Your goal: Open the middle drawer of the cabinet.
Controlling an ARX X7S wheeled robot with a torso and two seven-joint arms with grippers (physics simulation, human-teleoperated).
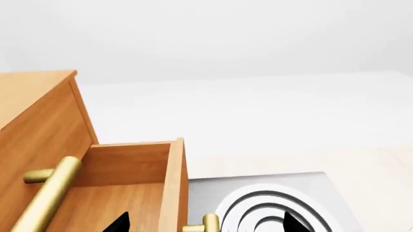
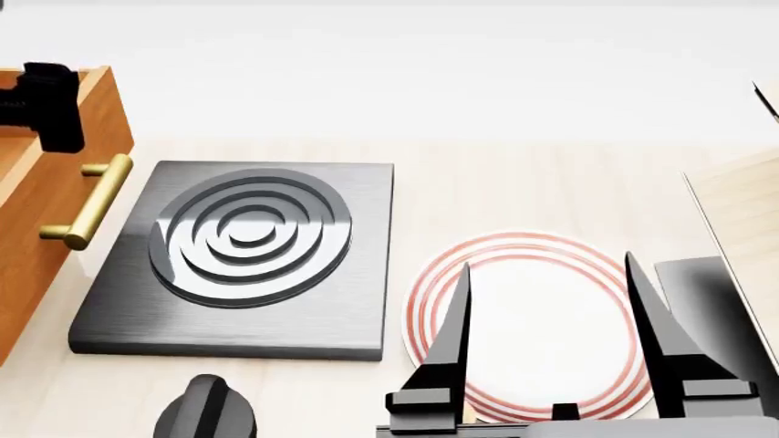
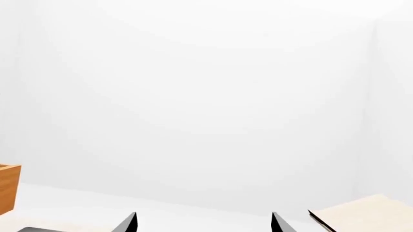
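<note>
left wrist: drawer (image 1: 129, 186) pulled out of cabinet (image 1: 38, 125), left claw (image 1: 203, 224) tips spread, gripping nothing; head: cabinet at bench's left edge beside hotplate (image 2: 244, 260), right claw (image 2: 548, 365) spread above plate (image 2: 524, 319); right wrist: mostly wall; drawer likely rigid, slides stiffly, grip bar handle (image 1: 48, 193) mid-span.

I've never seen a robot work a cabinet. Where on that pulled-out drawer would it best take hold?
Probably on the middle drawer's brass bar handle. It stands off the drawer front on posts, leaving a gap behind for a finger. Coming straight at the front, the left gripper could close across the bar.
</note>
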